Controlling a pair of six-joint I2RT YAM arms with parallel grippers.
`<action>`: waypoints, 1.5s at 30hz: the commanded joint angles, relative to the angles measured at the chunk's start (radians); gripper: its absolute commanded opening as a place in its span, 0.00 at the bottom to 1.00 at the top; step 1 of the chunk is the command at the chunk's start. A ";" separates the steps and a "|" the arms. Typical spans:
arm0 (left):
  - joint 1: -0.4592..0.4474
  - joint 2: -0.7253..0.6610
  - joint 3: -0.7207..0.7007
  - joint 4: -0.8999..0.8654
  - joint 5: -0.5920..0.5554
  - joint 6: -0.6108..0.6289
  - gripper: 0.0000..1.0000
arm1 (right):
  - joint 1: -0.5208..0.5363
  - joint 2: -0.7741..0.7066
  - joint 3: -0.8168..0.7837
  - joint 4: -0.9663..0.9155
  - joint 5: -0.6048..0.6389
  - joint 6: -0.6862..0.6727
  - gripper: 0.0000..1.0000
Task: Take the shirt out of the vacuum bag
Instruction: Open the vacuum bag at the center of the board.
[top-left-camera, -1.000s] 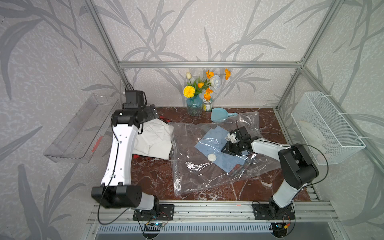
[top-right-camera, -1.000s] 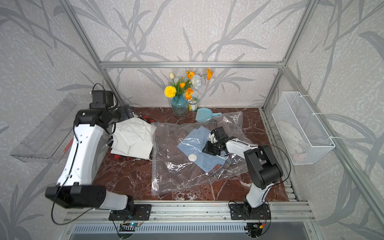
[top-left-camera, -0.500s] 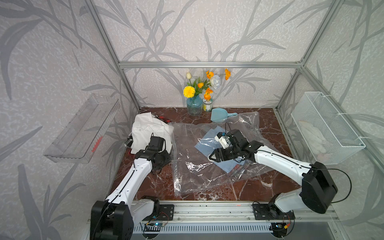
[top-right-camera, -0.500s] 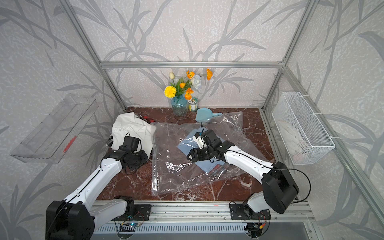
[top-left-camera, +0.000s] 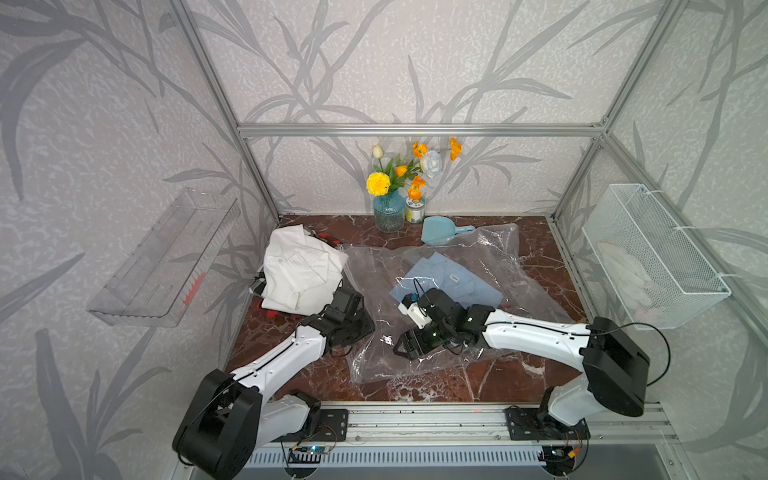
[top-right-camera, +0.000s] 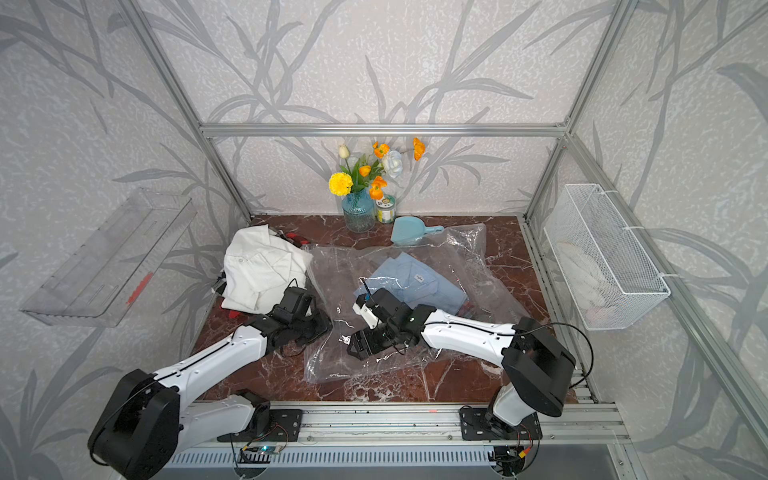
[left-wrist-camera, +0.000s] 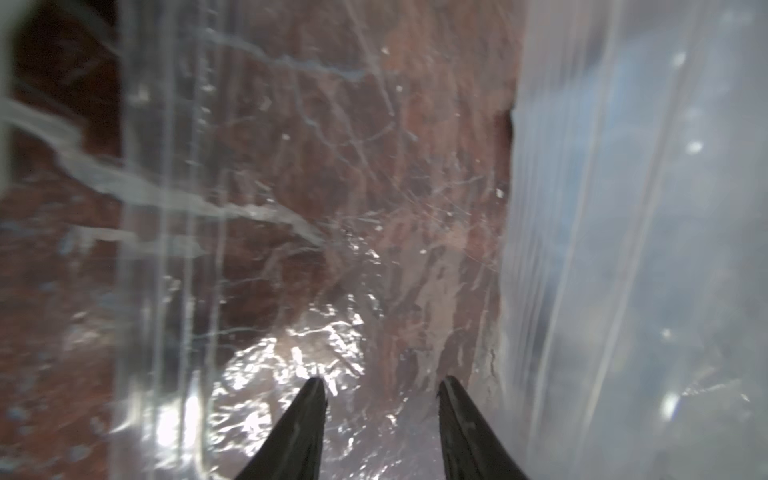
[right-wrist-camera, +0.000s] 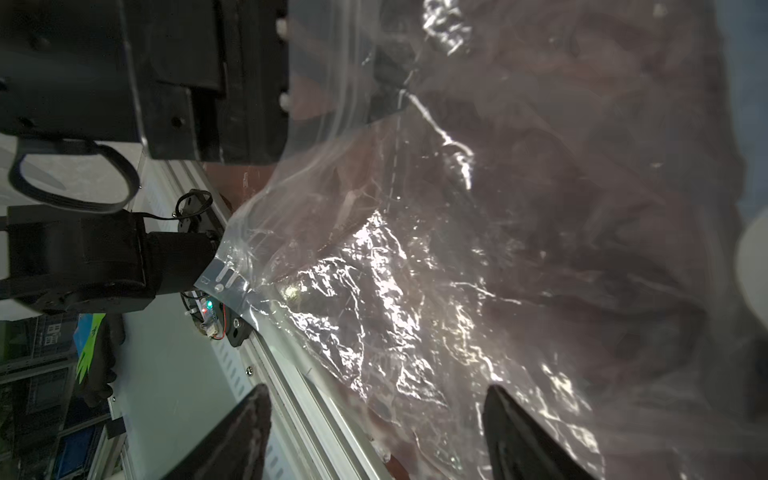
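Red-brown stone table (top-left-camera: 536, 249) w/ grey leafy walls around it. Clear vacuum bag (top-left-camera: 374, 278) lies flat in the middle, and the blue shirt (top-left-camera: 459, 282) is inside it, toward the back. White shirt (top-left-camera: 299, 270) sits outside, just beside the bag's left edge. L gripper (left-wrist-camera: 381, 384) is at that edge, jaws a bit apart over the plastic. R gripper (right-wrist-camera: 378, 392) is above the bag's front part, jaws wide apart.
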 joint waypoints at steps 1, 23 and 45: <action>-0.071 -0.013 -0.048 0.124 0.004 -0.074 0.46 | 0.021 -0.019 -0.041 0.092 0.035 0.030 0.82; -0.368 -0.001 -0.133 0.325 -0.113 -0.212 0.42 | 0.056 -0.234 -0.165 0.110 0.305 0.146 0.87; -0.375 -0.016 -0.187 0.340 -0.149 -0.220 0.42 | -0.006 0.078 0.018 0.123 0.157 0.138 0.04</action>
